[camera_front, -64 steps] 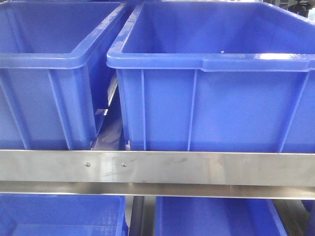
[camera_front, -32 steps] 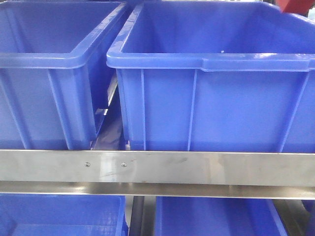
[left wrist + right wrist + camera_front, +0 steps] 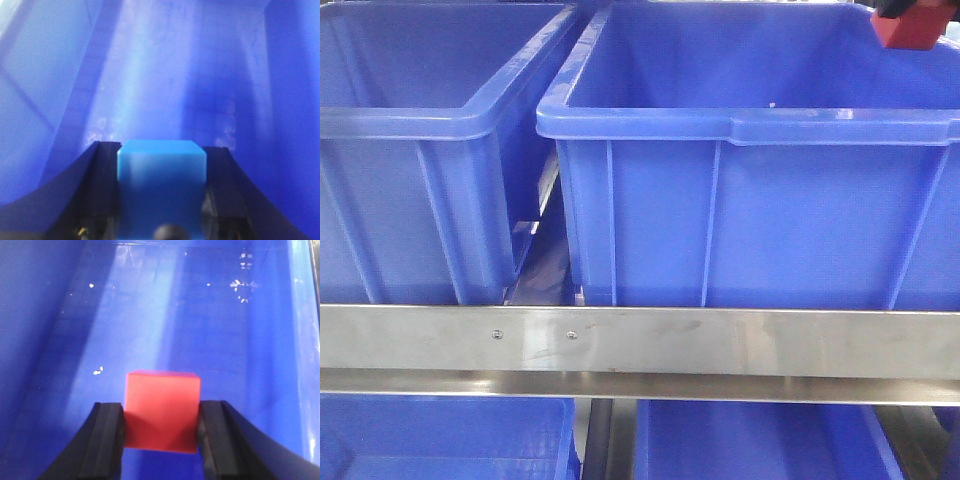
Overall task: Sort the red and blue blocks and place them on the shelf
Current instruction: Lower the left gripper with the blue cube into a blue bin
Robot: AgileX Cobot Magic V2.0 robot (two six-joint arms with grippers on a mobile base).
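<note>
Right wrist view: fingers (image 3: 107,440) clamp the red block (image 3: 161,410) over a blue crate (image 3: 210,315).

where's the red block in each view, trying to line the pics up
Exterior front-facing: red block at the top right corner, above the far rim of the right-hand blue crate.
Left wrist: not in it; that gripper is shut on the blue block.
Right wrist: low centre, red block clamped in the right gripper over a blue crate floor.
Shared landmark: the blue crate plastic.
</note>
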